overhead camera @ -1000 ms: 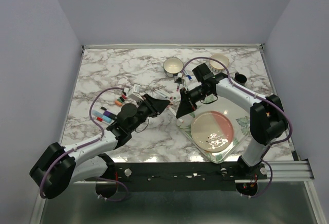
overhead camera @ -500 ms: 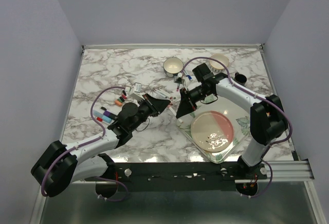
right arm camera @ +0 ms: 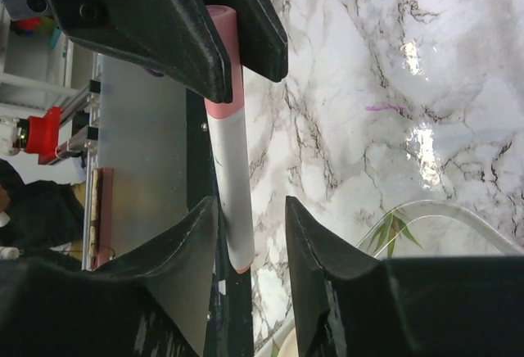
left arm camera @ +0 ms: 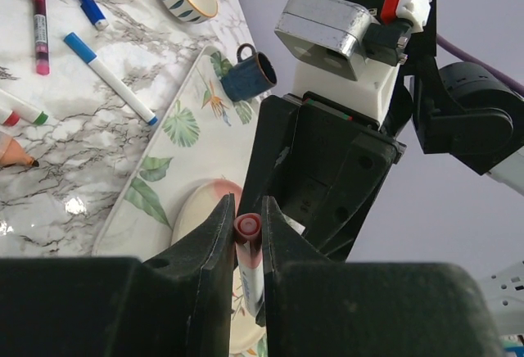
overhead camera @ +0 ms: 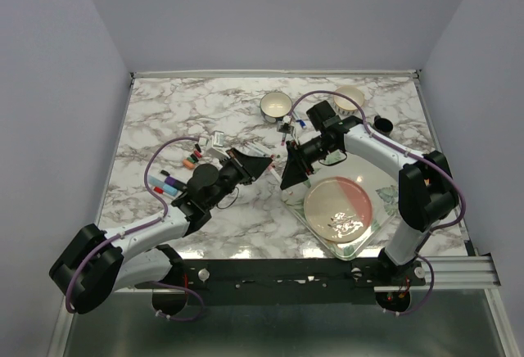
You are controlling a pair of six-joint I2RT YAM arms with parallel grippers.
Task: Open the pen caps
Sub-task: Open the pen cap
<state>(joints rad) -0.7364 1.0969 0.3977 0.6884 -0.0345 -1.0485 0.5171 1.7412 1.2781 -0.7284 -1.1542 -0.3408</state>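
We saw the marble counter (overhead camera: 164, 111) carrying a leaf-printed tray (overhead camera: 385, 197) toward its near right corner and loose pens (overhead camera: 168, 183) by its left edge. Both arms reached in and met over the middle of the counter, a little closer to the near edge than to the far one.

The left hand (overhead camera: 260, 167) was clenched on the pink pen cap (right arm camera: 223, 62) and held it up off the counter. The right wrist view showed its black fingers pressed against the cap from both sides. The right hand (right arm camera: 250, 205) was released. Its fingers (right arm camera: 184, 275) straddled the white barrel (right arm camera: 232, 185), and marble showed through the gap on one side.

We judged the step in hand to be securing the barrel so that cap and barrel could be drawn apart. To do it well, we thought the right hand should close squarely on the white barrel alone, clear of the pink, so the barrel could not roll. The pull should then run straight along the pen, away from the left hand, which needed a firm grip throughout. We feared that any bending would jam the cap or flick the pen loose.
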